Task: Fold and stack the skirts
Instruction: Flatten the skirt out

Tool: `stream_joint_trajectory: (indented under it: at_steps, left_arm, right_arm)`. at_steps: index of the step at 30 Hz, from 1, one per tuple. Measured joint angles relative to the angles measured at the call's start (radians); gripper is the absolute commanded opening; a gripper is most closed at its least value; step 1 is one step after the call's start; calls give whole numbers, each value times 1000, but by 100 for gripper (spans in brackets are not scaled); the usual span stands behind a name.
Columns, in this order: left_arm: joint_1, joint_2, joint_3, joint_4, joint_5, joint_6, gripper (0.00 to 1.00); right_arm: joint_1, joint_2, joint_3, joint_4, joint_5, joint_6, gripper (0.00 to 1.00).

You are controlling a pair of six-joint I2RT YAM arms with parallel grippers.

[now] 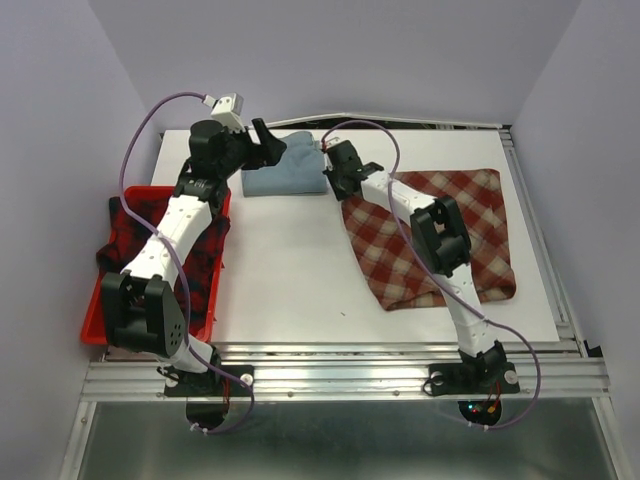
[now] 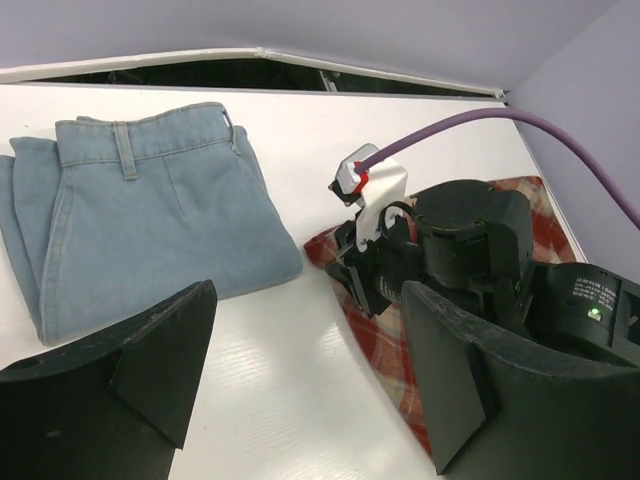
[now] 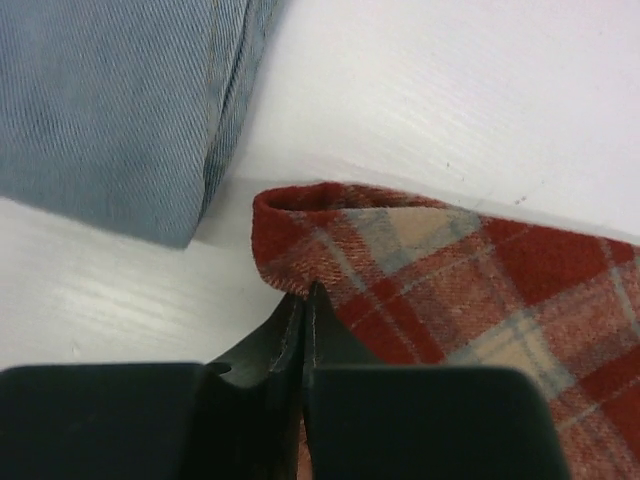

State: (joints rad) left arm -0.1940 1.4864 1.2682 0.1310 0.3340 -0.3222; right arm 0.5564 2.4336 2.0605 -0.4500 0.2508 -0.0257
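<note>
**Right tool (image 3: 305, 295) clamped on the check skirt's corner, left tool (image 2: 305, 310) gaping above the denim**

Your right tool (image 1: 338, 185) has its jaws pressed together on the far-left corner of the check skirt (image 3: 450, 280). From the right wrist you can see the hem curled up into a small roll just past the fingertips. A sliver of the cloth shows in the slit between the two fingers.

That brick-red and cream check skirt (image 1: 480, 230) lies spread on the right half of the desk (image 1: 290, 270), and your right arm reaches over it from the near edge.

Your left tool (image 1: 268, 140) stands with its jaws wide apart and nothing between them. It hangs high above the denim skirt (image 1: 280, 165).

From the left wrist you see the light blue denim skirt (image 2: 140, 220) folded flat on the left of the view. Its waistband and belt loop lie toward the far edge. The pinched corner of the check skirt (image 2: 385, 350) shows to the right, under the body of your right tool.

The denim skirt (image 3: 110, 100) and the check corner lie near each other but apart, with a strip of white desk between them.

The red and navy plaid skirt (image 1: 125, 230) lies bunched in the red tray (image 1: 93, 310) at the left edge of the desk. Your left arm crosses above it.
</note>
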Motion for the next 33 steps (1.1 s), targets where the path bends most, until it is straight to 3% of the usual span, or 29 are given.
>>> stream_joint_trajectory:
  at_steps: [4,8,10,11,12,18,22,33]
  left_arm:
    - [0,0,-6,10,13,0,86]
    - [0,3,-27,18,32,3,92]
    - [-2,10,-33,18,38,6,95]
    - [-4,15,-33,20,40,6,97]
    - [-8,22,-33,22,42,8,98]
    - [-48,56,-33,23,51,21,99]
    - [-63,67,-33,22,51,29,99]
    - [-69,67,-47,35,51,40,99]
  right_arm:
    - [-24,-100,-99,-4,-54,18,1]
    - [-122,-280,-200,-20,-179,39,4]
    - [-207,-350,-225,-11,-251,45,25]
    - [-243,-365,-229,-12,-270,48,42]
    - [-286,-375,-232,-11,-301,56,71]
    - [-480,-255,-241,-18,-381,99,71]
    - [-507,-168,-245,-38,-373,111,70]
    - [-509,-243,-246,-49,-470,192,64]
